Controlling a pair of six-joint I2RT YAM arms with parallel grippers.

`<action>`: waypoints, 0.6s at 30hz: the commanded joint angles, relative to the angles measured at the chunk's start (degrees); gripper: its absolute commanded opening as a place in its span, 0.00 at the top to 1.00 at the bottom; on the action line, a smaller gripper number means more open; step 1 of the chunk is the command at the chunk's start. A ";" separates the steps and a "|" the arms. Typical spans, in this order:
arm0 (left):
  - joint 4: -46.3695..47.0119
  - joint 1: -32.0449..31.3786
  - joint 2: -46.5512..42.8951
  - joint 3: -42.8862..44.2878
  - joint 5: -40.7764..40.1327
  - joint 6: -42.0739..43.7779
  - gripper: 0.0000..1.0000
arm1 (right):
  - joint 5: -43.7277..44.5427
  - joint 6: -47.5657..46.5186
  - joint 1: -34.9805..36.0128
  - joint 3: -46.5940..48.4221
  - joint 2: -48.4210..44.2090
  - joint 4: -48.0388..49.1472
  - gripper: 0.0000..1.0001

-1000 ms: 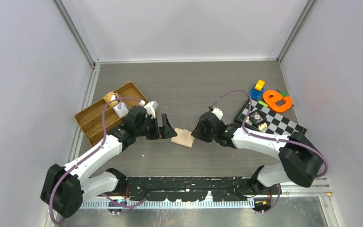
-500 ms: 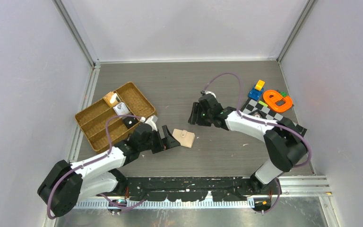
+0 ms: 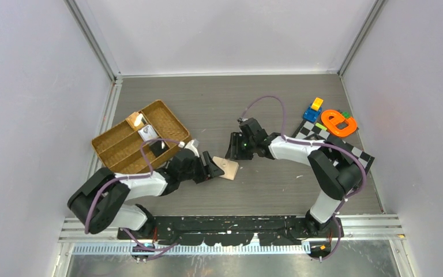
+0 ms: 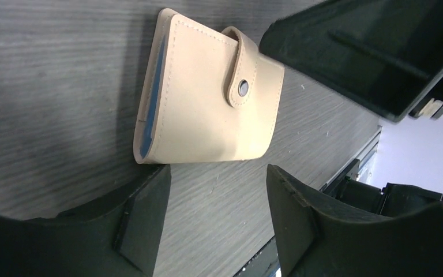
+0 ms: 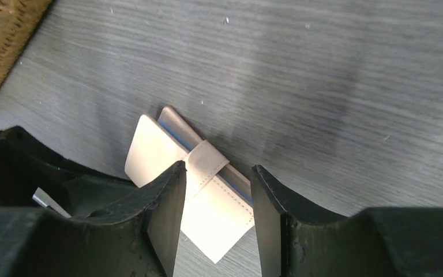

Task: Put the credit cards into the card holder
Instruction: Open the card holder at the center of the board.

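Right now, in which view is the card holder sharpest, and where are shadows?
Left wrist view: card holder sharp, stitching readable, soft shadow on the table left of it. Right wrist view: it looks paler, almost washed out. Top view: too small for detail.

A dark grey wood-grain table [image 3: 219, 104] is recorded. Near its centre, slightly toward six o'clock, a peach card holder [image 3: 226, 168] is laid flat, folded shut with its tab snapped. A brown wicker tray [image 3: 112, 151] is set at nine o'clock. A checkered board [image 3: 356, 153] is noted at three o'clock, with an orange letter-shaped piece [image 3: 338, 122] and blue and yellow blocks [image 3: 314, 109] at two o'clock.
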 commanded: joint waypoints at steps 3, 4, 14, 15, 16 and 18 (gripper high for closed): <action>6.33 -0.27 7.10 2.73 -1.63 2.50 0.43 | -4.90 2.37 0.55 -5.77 -4.76 2.89 0.51; 6.48 -0.27 8.07 3.36 -1.63 3.01 0.44 | -5.54 2.97 0.77 -7.08 -5.49 2.97 0.51; 8.04 -0.29 13.08 10.20 -0.01 10.18 0.49 | -6.47 10.05 5.46 -15.03 -18.70 0.99 0.54; 6.60 -0.28 12.62 10.64 -0.09 11.15 0.48 | -4.95 9.36 5.42 -15.20 -20.26 -0.76 0.53; 4.68 -0.31 11.91 11.08 -0.37 12.18 0.48 | -2.49 8.17 5.45 -15.09 -21.90 -2.79 0.53; -0.89 -0.27 10.15 11.86 -1.57 14.59 0.46 | 2.31 5.63 5.26 -14.48 -24.52 -6.51 0.50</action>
